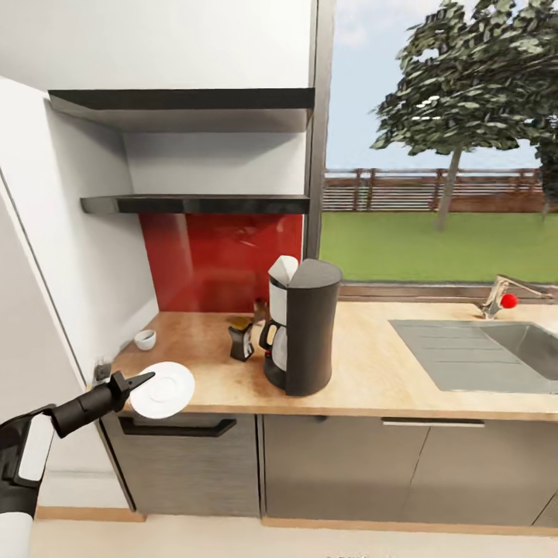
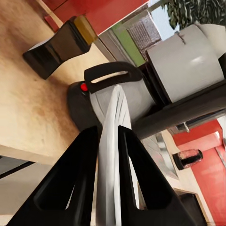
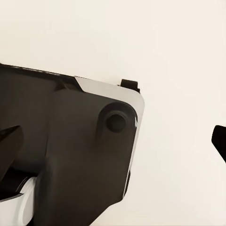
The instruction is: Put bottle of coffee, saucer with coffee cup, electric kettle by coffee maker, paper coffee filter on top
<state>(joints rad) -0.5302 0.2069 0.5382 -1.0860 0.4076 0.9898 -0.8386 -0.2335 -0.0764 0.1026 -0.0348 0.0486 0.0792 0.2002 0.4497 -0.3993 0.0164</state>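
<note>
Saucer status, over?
Left claw shut on the flat round white saucer at the wood-grain countertop's front edge. Small white cup behind. Right claw unclear.

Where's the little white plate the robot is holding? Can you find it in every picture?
Head view: the saucer is at the countertop's front edge, pinched by the left gripper.
Left wrist view: the saucer is edge-on between the fingers.
Right wrist view: not in it.
Shared landmark: the coffee maker.
</note>
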